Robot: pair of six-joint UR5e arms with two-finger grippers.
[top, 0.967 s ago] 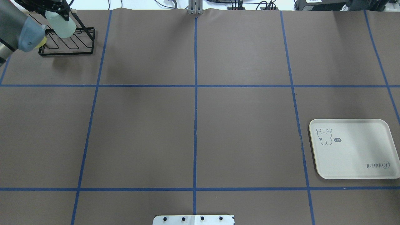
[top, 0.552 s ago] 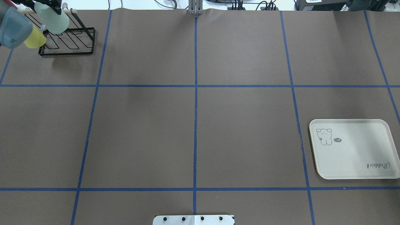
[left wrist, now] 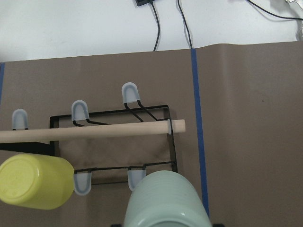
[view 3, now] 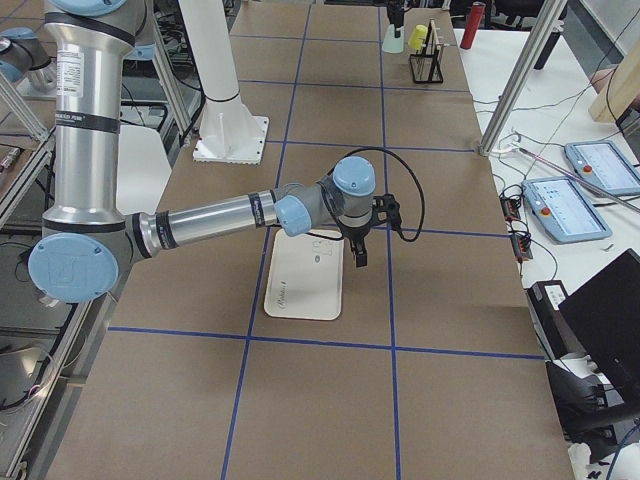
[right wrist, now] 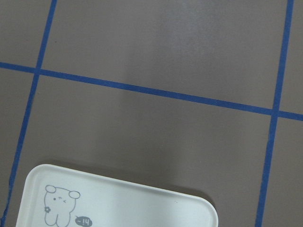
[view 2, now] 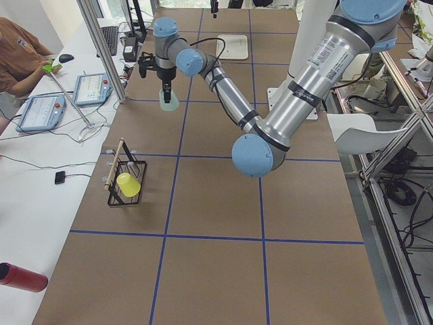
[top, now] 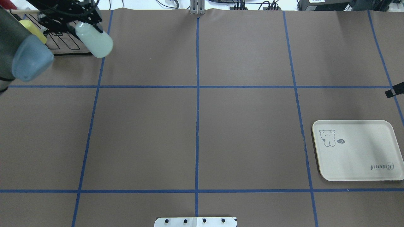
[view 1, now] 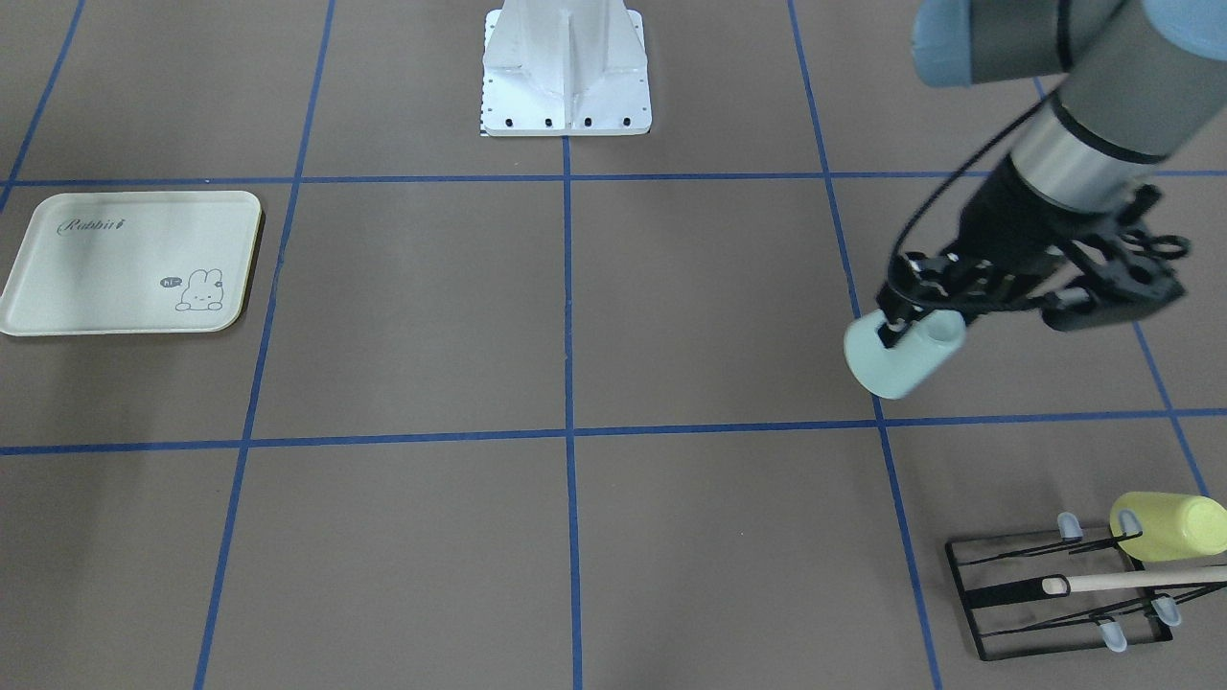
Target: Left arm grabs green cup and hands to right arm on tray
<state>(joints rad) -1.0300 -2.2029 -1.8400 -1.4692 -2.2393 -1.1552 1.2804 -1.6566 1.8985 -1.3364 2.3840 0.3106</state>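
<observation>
Well, the left end effector [view 1: 906, 331] is clamped on the green cup [view 1: 896, 369], held tilted in the air toward the table's [top: 246, 132] 10 o'clock, clear of the black rack [view 1: 968, 594] (the yellow cup [view 1: 1169, 527] hangs there). The tray [top: 363, 157] lies at 4 o'clock. I'd carry it steadily toward centre, leaving bare wall for the right end effector [view 3: 358, 250]; whether that one is open, I cannot tell.

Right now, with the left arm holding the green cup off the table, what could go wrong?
The left tool grips the green cup only near one end, tilted, so it might slip or twist during the carry. The right tool is far across the table by the tray, so a long move and a misaligned handover could drop it.
</observation>
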